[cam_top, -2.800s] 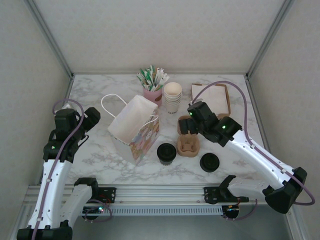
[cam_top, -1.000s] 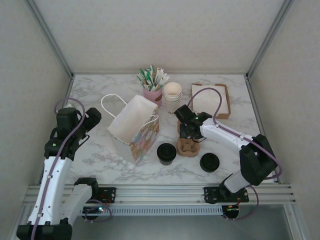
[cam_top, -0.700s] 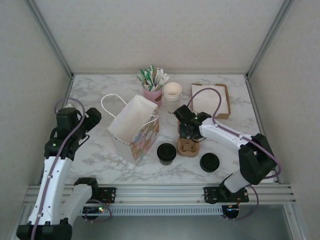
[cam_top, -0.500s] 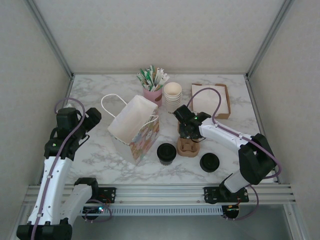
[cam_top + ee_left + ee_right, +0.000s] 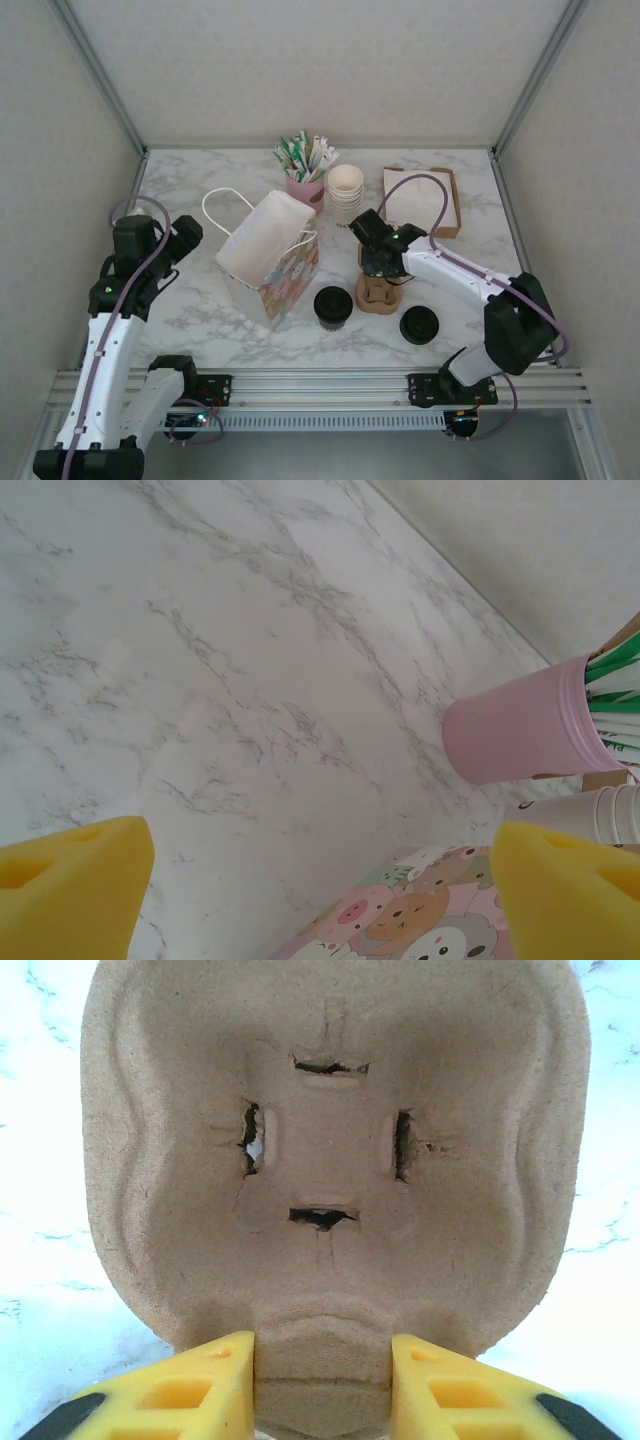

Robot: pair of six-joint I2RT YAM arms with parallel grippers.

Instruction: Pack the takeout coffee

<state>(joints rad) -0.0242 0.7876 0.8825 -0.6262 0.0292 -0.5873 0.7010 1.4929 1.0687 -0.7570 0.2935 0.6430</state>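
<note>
The takeout coffee [image 5: 333, 305], a brown cup under a black lid, stands at the front of the marble table; a second black-lidded one [image 5: 419, 325] sits to its right. Between them lies a brown pulp cup carrier [image 5: 378, 293]. My right gripper [image 5: 378, 268] reaches down onto the carrier's middle. In the right wrist view its yellow pads [image 5: 212, 1385] press both sides of the middle ridge of the carrier [image 5: 330, 1160], right gripper [image 5: 322, 1385] shut on it. My left gripper [image 5: 185, 235] hovers open at the left, left gripper [image 5: 320, 890] holding nothing.
An open white paper bag [image 5: 270, 255] with cartoon animals [image 5: 420, 910] stands left of the cups. Behind are a pink cup of sachets [image 5: 305, 185] [image 5: 520, 730], a stack of cream paper cups [image 5: 345, 192] and a brown tray of napkins [image 5: 425, 200].
My right arm came down to the carrier and its jaws narrowed onto the middle ridge. The left arm, cups and bag have stayed put.
</note>
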